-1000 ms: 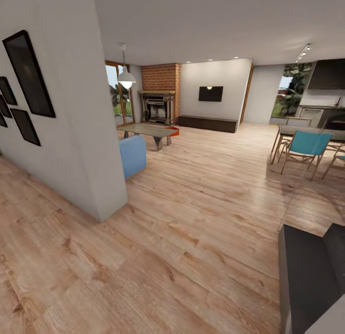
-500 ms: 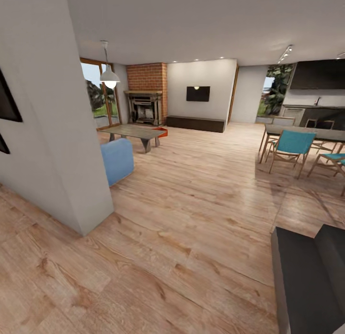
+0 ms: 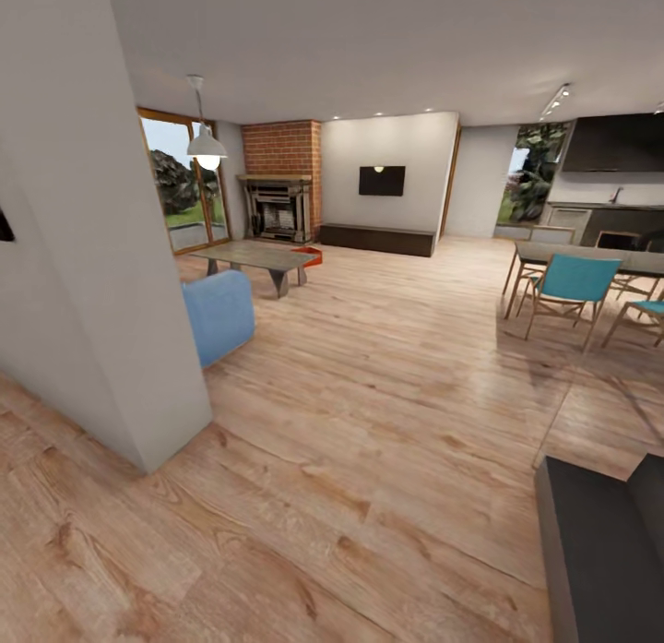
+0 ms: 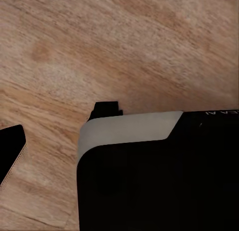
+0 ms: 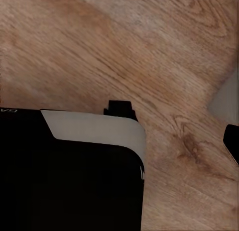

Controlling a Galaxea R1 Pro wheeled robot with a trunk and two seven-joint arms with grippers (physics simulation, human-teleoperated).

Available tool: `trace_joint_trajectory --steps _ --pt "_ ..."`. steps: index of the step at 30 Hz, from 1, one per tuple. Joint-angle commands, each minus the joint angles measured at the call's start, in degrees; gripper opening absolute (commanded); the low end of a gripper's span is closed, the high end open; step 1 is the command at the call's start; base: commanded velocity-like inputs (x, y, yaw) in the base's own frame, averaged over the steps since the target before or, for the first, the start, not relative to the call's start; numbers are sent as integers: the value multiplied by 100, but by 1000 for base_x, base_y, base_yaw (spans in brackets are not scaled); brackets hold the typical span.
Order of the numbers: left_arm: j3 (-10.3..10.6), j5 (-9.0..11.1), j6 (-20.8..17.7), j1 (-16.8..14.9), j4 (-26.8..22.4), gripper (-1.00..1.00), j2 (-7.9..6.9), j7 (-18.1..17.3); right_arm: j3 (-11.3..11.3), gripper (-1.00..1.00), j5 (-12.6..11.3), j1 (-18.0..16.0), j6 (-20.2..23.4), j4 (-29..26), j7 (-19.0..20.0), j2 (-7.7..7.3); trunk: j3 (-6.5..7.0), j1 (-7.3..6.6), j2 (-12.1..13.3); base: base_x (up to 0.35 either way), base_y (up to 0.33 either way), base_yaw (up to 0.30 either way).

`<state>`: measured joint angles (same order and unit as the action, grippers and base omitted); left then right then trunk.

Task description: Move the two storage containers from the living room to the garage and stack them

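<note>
From the head view, the robot looks across a big room with a light wood-plank floor (image 3: 369, 422). A white wall corner (image 3: 101, 283) stands close on the left side. Past it is the end of a blue sofa (image 3: 219, 315). Behind the sofa is a grey low table (image 3: 254, 256). A bit of orange-red pokes out just beside the far end of that table, down on the floor. It looks like one storage container (image 3: 312, 255). It is far away and small, so I cannot tell if both bins are there. Further back are a red brick fireplace wall (image 3: 281, 177) and glass doors (image 3: 180, 186). On the right are blue chairs (image 3: 567, 288) at a dining table.

From the left wrist view, I see wood floor and a dark robot part (image 4: 154, 176) with a pale edge. I cannot tell if the left hand is spread or pressed together.

From the right wrist view, it is the same: floor and a dark robot part (image 5: 69, 171). I cannot tell about the right hand either.

The job has hardly begun, I think. Nothing is picked up. The robot must reach the bins, carry them to the garage, and stack them.
</note>
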<state>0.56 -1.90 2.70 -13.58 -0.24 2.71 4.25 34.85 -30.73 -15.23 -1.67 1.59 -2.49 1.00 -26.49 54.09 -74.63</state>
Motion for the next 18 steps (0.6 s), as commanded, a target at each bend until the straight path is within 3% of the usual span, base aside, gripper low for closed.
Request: trace_joint_trajectory --steps 1,18 --pt "5 -20 20 -4 7 100 1 24 48 100 -47 -7 -17 17 -5 5 -6 3 -3 319 0 0" --pt "5 -20 20 -4 7 100 1 24 54 100 -30 -9 -29 17 -5 -14 -6 3 -3 319 0 -1"
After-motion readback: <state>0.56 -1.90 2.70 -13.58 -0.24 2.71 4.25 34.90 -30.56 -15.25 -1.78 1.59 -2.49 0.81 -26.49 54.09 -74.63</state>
